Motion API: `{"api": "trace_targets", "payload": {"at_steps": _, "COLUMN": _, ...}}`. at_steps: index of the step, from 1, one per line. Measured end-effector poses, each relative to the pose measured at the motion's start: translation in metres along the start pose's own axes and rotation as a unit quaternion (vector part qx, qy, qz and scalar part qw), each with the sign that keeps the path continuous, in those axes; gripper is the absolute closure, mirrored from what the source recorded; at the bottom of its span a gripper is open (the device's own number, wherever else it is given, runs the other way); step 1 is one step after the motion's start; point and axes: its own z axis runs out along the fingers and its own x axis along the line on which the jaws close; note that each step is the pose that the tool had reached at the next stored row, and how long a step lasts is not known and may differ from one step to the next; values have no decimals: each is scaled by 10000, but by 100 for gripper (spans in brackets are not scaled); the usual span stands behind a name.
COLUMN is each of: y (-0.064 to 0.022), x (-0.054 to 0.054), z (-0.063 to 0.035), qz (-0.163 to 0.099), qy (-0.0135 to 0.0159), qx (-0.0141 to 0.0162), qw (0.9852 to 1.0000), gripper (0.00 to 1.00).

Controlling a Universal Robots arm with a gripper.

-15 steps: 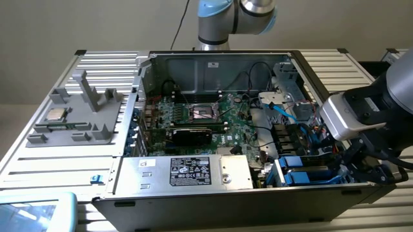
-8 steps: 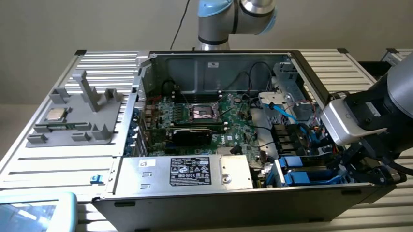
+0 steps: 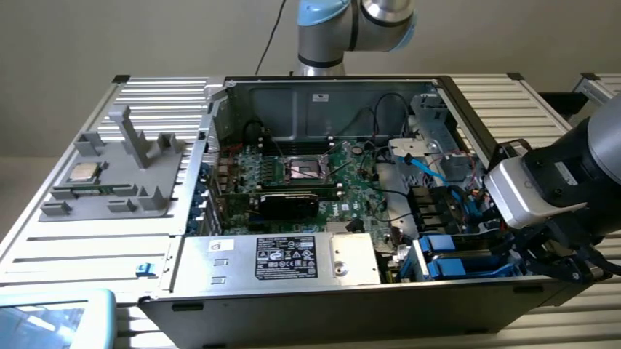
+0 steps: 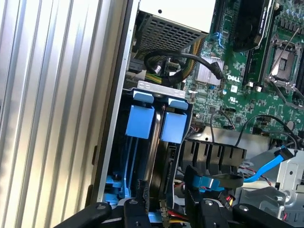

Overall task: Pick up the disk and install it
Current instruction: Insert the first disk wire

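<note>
wrist view: gripper (image 4: 165, 187) pinches the disk (image 4: 160, 147) (blue carrier handles showing), standing on edge in the drive bay (image 4: 161, 87).

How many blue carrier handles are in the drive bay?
2, side by side: one handle next to the case wall, the other handle toward the motherboard. More may be hidden.

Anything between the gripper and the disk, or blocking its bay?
Nothing visible. The gripper sits right over the disk, which stands on edge in its bay. A blue cable lies beside it, toward the motherboard, not in between.
</note>
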Motion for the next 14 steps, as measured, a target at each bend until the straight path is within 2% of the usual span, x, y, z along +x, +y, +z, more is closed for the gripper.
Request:
{"api": "trace_targets", "payload": {"at_steps": 2, "y": 2, "x": 9, "z": 0, "qz": 0, "qy": -14, "qx": 2, "qw": 10000, "gripper": 57}}
{"api": "trace_targets", "payload": {"at_steps": 7, "y": 8, "x": 47, "z": 11, "qz": -38, "qy": -108, "qx": 7, "qw": 9999, "gripper": 57}}
{"api": "trace_targets", "payload": {"at_steps": 11, "y": 9, "x": 68, "z": 18, "qz": -71, "qy": -223, "qx": 16, "qw": 9997, "gripper": 57}}
{"api": "trace_targets", "payload": {"at_steps": 14, "y": 2, "x": 88, "z": 24, "qz": -95, "qy": -268, "qx": 16, "qw": 9996, "gripper": 57}}
